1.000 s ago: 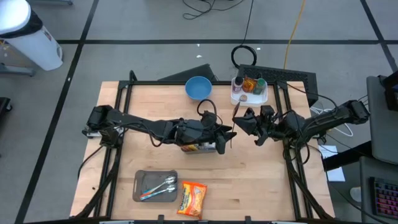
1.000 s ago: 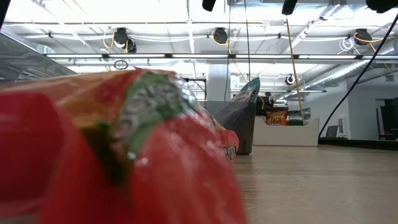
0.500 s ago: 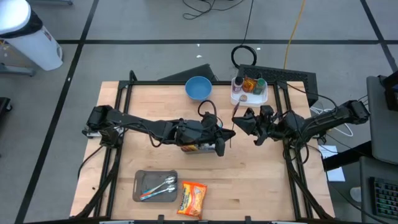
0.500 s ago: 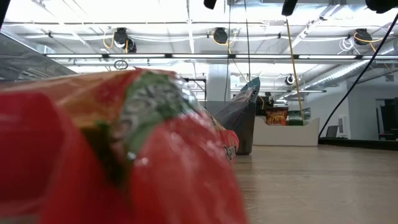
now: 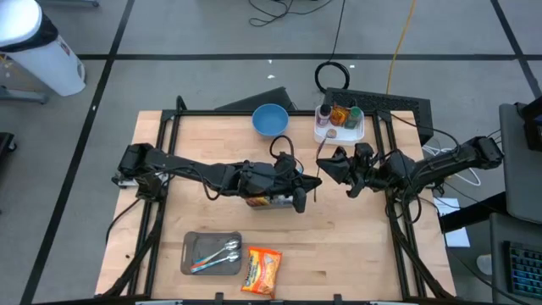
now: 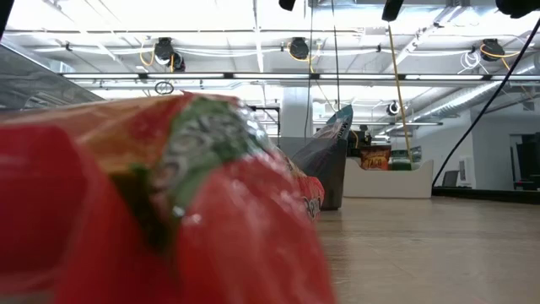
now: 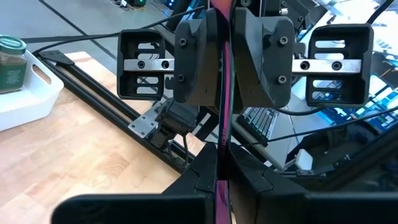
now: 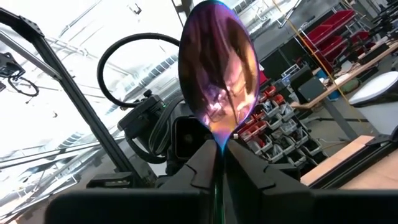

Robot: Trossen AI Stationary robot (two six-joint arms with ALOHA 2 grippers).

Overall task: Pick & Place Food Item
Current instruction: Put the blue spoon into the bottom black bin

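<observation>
Oddly, neither gripper is on the packet [image 5: 261,269], which lies flat on the table [image 5: 356,246] just right of the tray [image 5: 188,239]. It looks light, soft and crinkly, so an edge seam is probably the best hold. Beyond the tray, the left gripper [image 5: 301,199] and right gripper [image 5: 326,169] both pinch a spoon [image 8: 217,68]. Only the wrist views show this; the low view is filled by the packet.

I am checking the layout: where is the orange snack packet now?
In the high view, the orange snack packet lies at the table's near edge, just right of the grey tray.
</observation>
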